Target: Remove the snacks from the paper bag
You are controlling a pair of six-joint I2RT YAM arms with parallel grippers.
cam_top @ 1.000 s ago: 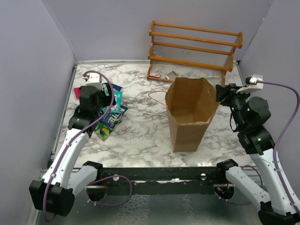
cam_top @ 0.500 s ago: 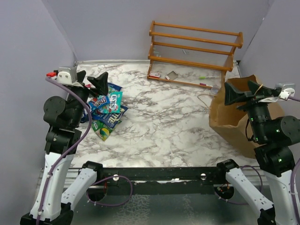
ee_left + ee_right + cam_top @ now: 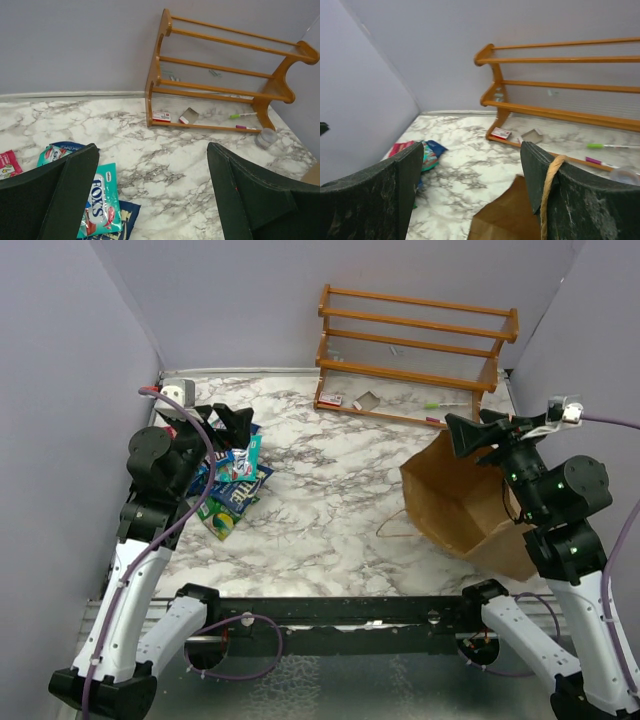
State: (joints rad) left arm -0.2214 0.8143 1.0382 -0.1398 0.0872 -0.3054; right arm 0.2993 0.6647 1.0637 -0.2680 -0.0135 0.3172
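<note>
Overhead first: finds the paper bag (image 3: 470,515) tipped over on the right side of the marble table (image 3: 330,490), mouth turned toward the left, one string handle (image 3: 392,528) trailing on the tabletop just beside the mouth. Puts the right gripper (image 3: 485,427) directly above the bag's upper edge, jaws spread wide. Places the snacks (image 3: 232,485) in a loose overlapping heap on the far left, well apart from the bag: a teal-red packet (image 3: 243,458), a dark blue packet (image 3: 240,494) and a green-yellow packet (image 3: 221,523). Sets the left gripper (image 3: 220,423) over the back of that heap, raised, jaws parted, touching none of the packets. Shows an orange wooden rack (image 3: 415,345) against the back wall.

Left wrist next: looks down between two widely parted black fingers (image 3: 55,192), with mostly tabletop between them. Shows the teal-red packet (image 3: 102,200) below, near one finger and overlapping the dark blue packet (image 3: 127,222), and a small red-white packet (image 3: 6,165) at the picture's edge.

Right wrist last: shows jaws wide apart, clamping nothing, yet with the other handle (image 3: 547,192) draped over one finger (image 3: 570,200). Catches the bag's brown paper (image 3: 502,217) just below, between the fingers, and the snacks (image 3: 420,155) well off across the table.
</note>
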